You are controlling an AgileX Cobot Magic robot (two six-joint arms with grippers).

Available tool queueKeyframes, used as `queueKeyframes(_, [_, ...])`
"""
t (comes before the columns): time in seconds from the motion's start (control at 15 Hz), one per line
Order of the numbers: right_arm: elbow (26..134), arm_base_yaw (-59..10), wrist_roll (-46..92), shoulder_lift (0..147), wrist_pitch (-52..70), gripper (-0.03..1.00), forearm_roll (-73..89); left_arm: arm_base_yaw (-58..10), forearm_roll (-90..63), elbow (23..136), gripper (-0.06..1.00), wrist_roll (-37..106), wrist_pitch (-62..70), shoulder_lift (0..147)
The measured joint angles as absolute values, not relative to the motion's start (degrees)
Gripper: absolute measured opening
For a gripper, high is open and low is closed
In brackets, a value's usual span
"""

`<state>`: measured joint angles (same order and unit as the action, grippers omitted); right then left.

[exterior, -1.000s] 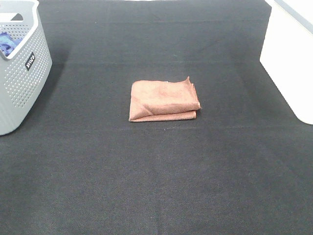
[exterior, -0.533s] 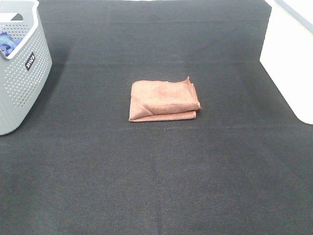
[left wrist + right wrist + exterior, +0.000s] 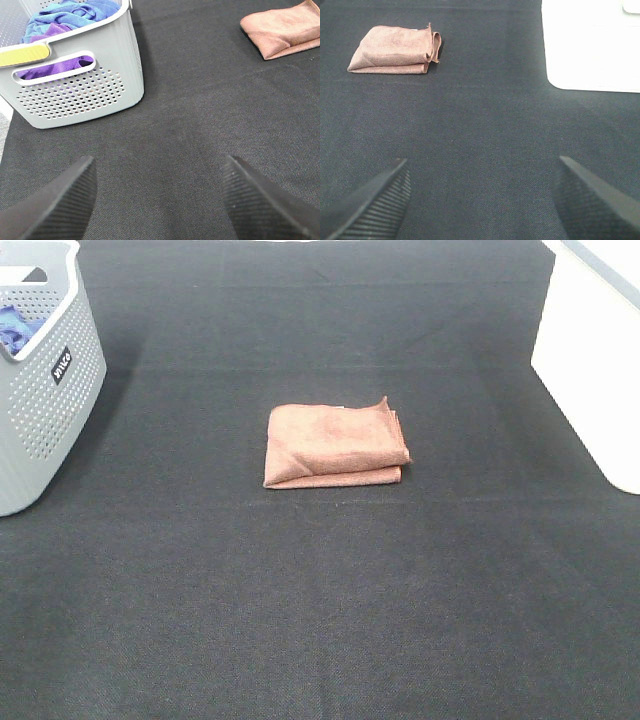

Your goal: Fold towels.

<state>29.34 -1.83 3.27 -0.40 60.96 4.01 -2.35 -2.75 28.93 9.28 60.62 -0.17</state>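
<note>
The reddish-brown towel (image 3: 335, 445) lies folded into a small rectangle in the middle of the black table, one corner sticking up at its far right. It also shows in the left wrist view (image 3: 282, 28) and in the right wrist view (image 3: 397, 50). Neither arm shows in the exterior view. My left gripper (image 3: 160, 200) is open and empty, well above the mat near the basket, well away from the towel. My right gripper (image 3: 480, 200) is open and empty, well above the mat, well away from the towel. The white tag shows at the towel's far edge.
A grey perforated basket (image 3: 45, 390) with blue and purple cloths (image 3: 65, 15) stands at the far left. A white box (image 3: 595, 360) stands at the right edge, also in the right wrist view (image 3: 592, 45). Black mat (image 3: 320, 620) covers the table.
</note>
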Motion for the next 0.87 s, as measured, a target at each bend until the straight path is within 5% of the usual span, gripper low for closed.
queueKeyframes(0.87, [29.34, -1.83, 3.27, -0.40, 60.96, 0.74, 4.01, -2.35, -2.75, 28.93, 0.68, 9.28, 60.62, -0.17])
